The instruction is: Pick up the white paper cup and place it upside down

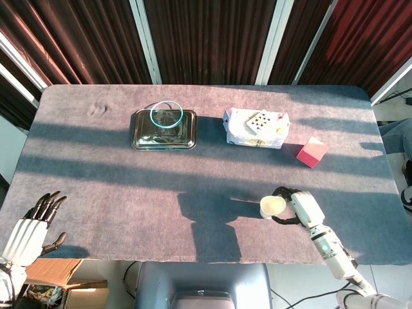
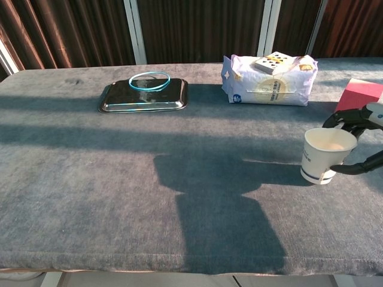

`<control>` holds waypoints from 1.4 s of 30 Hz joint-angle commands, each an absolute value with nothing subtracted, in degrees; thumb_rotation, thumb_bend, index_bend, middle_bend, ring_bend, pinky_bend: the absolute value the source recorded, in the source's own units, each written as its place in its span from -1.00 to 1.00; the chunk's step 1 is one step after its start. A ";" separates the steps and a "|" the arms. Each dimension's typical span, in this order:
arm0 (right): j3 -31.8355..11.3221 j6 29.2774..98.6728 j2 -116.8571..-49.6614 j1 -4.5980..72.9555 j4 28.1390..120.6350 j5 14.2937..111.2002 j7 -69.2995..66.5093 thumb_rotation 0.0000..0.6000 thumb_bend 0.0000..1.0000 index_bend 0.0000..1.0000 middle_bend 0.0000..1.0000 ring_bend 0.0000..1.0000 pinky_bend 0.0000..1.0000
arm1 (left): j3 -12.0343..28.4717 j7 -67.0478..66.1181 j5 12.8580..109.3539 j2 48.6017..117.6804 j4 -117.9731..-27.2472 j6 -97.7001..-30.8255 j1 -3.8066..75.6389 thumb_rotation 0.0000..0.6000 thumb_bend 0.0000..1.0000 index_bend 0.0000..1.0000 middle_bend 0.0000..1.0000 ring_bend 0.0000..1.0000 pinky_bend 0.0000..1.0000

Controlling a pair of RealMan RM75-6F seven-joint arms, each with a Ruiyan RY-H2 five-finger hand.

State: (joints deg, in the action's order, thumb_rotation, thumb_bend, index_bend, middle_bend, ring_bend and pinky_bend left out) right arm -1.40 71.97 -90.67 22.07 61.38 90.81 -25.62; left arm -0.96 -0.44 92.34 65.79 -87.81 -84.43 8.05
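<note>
The white paper cup (image 1: 273, 206) (image 2: 324, 154) stands mouth up, slightly tilted, near the table's front right. My right hand (image 1: 299, 206) (image 2: 359, 140) grips it from the right, dark fingers curled around its far and near sides. Whether its base still touches the cloth I cannot tell. My left hand (image 1: 29, 232) hangs off the table's front left corner, fingers apart and holding nothing; the chest view does not show it.
A metal tray (image 1: 147, 136) (image 2: 119, 103) with a blue ring (image 1: 167, 116) (image 2: 149, 81) lies at the back left. A white bag (image 1: 256, 127) (image 2: 269, 86) topped with playing cards sits at back centre-right. A red box (image 1: 312, 152) (image 2: 357, 95) is just behind the cup.
</note>
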 commanded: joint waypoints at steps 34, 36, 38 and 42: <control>-4.76 59.71 -83.99 28.40 76.54 82.83 32.34 1.00 -0.25 -0.49 -0.65 -0.88 -0.14 | -1.18 -0.53 92.32 65.50 -88.17 -83.80 8.16 1.00 -0.41 -0.79 -0.92 -1.00 -0.43; -4.66 60.32 -84.01 28.41 75.58 83.47 29.25 1.00 -0.27 -0.67 -0.83 -0.98 -0.23 | -1.22 -0.66 92.37 65.52 -88.21 -83.73 8.18 1.00 -0.41 -0.79 -0.92 -1.00 -0.43; -4.65 61.33 -84.10 28.32 74.51 84.23 25.70 1.00 -0.30 -0.78 -0.95 -1.00 -0.29 | -1.25 -0.78 92.49 65.55 -88.22 -83.71 8.22 1.00 -0.41 -0.78 -0.92 -1.00 -0.43; -4.41 61.10 -83.51 28.29 73.19 84.31 19.15 1.00 -0.33 -0.83 -0.99 -1.00 -0.32 | -1.20 -0.77 92.35 65.57 -88.20 -83.63 8.24 1.00 -0.41 -0.78 -0.92 -1.00 -0.43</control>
State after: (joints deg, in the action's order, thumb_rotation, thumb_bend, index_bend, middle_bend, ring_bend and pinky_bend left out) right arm -4.63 60.98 -83.85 28.26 74.45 83.93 22.69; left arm -1.21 -0.77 92.37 65.57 -88.20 -83.64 8.23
